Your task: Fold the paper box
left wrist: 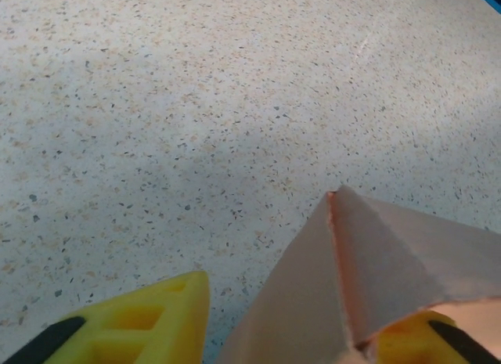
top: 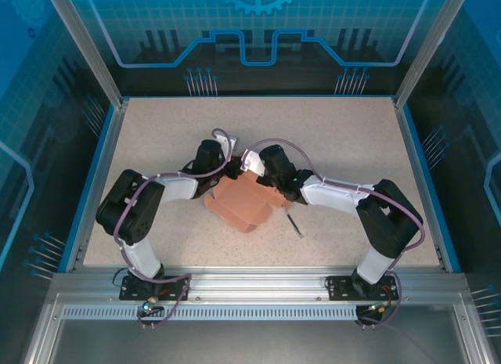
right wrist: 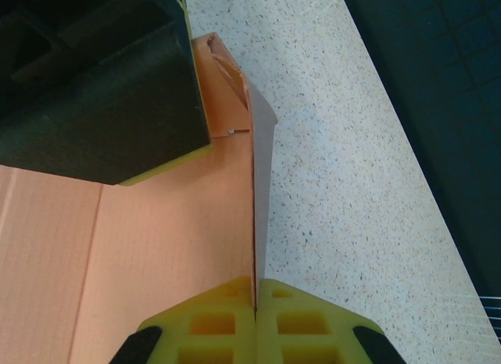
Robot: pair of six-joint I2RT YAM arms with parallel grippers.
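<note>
Centre of counter (top: pixel 352 137) | my right tool (right wrist: pixel 256 284) clamps the upright edge of the paper box (top: pixel 243 201) | my left tool (left wrist: pixel 297 309), jaws apart, folded corner between them unpinched | bare counter open beyond both edges

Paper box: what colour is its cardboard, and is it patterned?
The paper box is plain salmon-pink, with no print visible; clearest in the right wrist view.

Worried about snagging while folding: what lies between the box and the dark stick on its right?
Nothing. In the top view, the stick's tip reaches the box's right corner.
</note>
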